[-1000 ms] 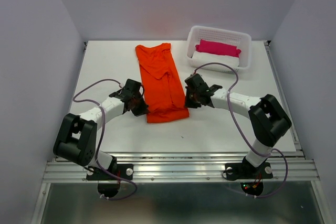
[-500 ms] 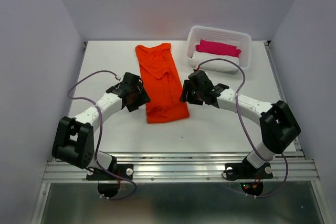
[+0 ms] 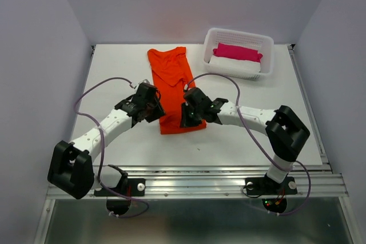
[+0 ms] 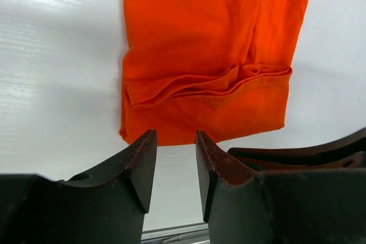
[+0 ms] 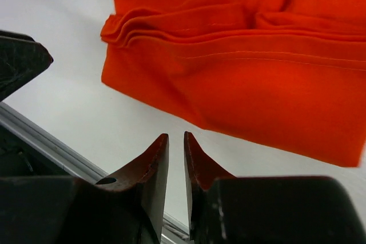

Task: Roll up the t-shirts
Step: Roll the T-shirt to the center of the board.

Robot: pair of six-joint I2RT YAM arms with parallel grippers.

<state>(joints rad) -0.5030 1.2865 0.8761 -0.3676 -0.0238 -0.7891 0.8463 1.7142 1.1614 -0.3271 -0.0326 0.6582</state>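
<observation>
Count: one t-shirt (image 3: pixel 171 78), one white basket (image 3: pixel 267 61), one magenta-pink cloth bundle (image 3: pixel 237 51), one white cloth bundle (image 3: pixel 231 67), two arms.

The orange-red t-shirt lies flat at the centre of the top view as a long strip. Its near hem faces the arm bases, and a ridge of bunched layers (image 4: pixel 206 83) sits just above that hem. The basket stands at upper right with both bundles inside it, the pink one on the white one.

We see the left gripper (image 4: pixel 174 141) at the shirt's lower left edge, with its jaws part open and nothing between them. The right gripper (image 5: pixel 175 138) is at the lower right corner, with its jaws only a narrow slit apart and likewise empty.

Against the frame half a second back, the right gripper has closed in on the near hem. The right one now overlaps the shirt's corner in the top view. The left elbow has swung back toward the lower left. We see no change in the shirt, basket or bundles.
</observation>
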